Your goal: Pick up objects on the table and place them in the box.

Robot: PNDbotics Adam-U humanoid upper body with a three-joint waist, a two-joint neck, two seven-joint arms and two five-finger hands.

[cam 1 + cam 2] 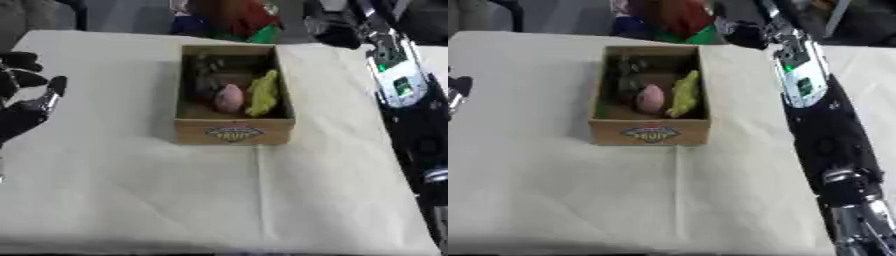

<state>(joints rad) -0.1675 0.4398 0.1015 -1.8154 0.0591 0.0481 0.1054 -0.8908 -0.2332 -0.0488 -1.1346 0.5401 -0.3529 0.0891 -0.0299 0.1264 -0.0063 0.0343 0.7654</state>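
Note:
A brown cardboard box (233, 131) with a label on its front wall stands on the cloth-covered table (131, 190), toward the far middle. Inside lie a pink rounded object (229, 98), a yellow-green object (264, 92) leaning by the right wall, and a dark thing (206, 75) at the back that I cannot make out. My left hand (28, 102) hovers at the left edge, open with fingers spread, well apart from the box. My right arm (802, 75) runs up the right side; its hand (744, 31) is a dark shape beyond the box's far right corner.
Red, green and blue shapes (234, 20) sit at the far edge behind the box. The cream cloth has a crease running from the box toward the front edge. No loose object shows on the cloth around the box.

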